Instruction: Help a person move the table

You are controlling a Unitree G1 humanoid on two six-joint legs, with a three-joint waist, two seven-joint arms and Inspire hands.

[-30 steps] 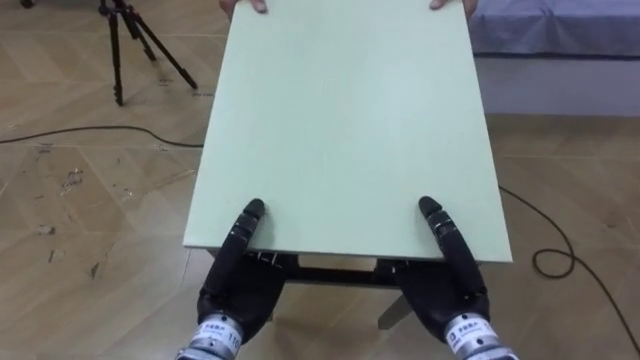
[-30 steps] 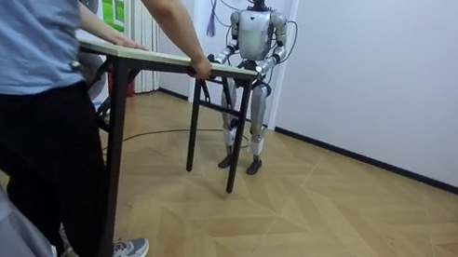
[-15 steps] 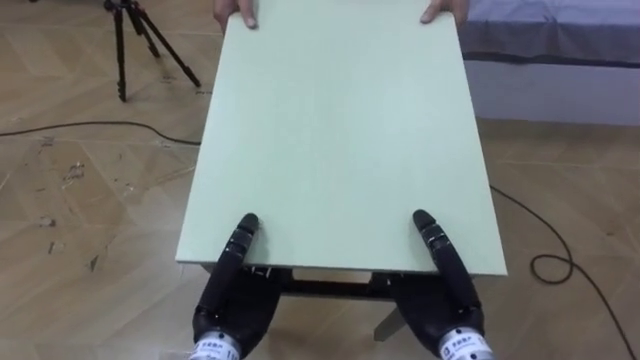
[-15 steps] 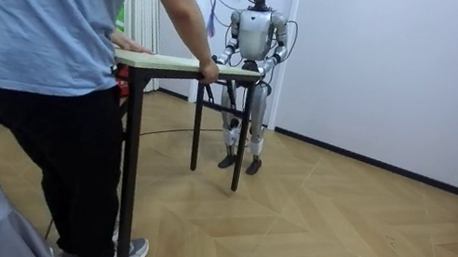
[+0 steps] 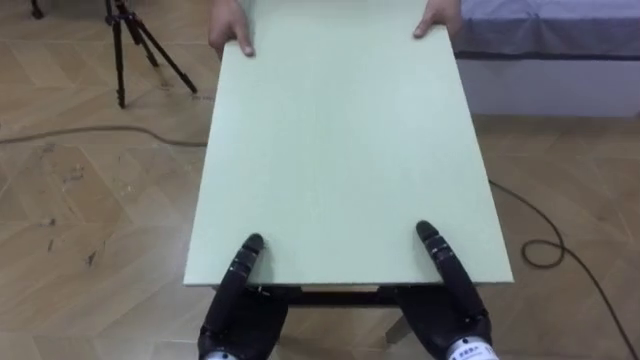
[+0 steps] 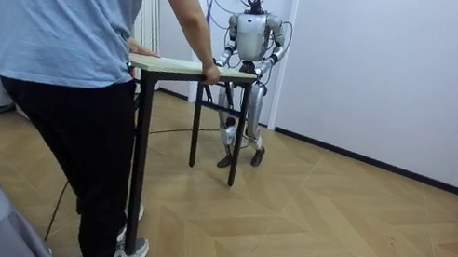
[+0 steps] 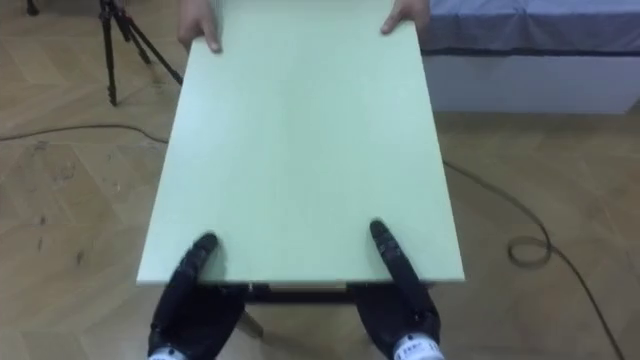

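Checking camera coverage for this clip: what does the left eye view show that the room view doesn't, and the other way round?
Left eye view: the table seen from above, the robot's left hand and right hand at its near edge, and a tripod on the floor. Room view: the person standing at one end, the robot at the other, and the table's dark legs. Both: the table held at both ends, with the person's hands on the far edge.

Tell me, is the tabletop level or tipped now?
Level: in the room view the tabletop runs flat from the person to the robot.
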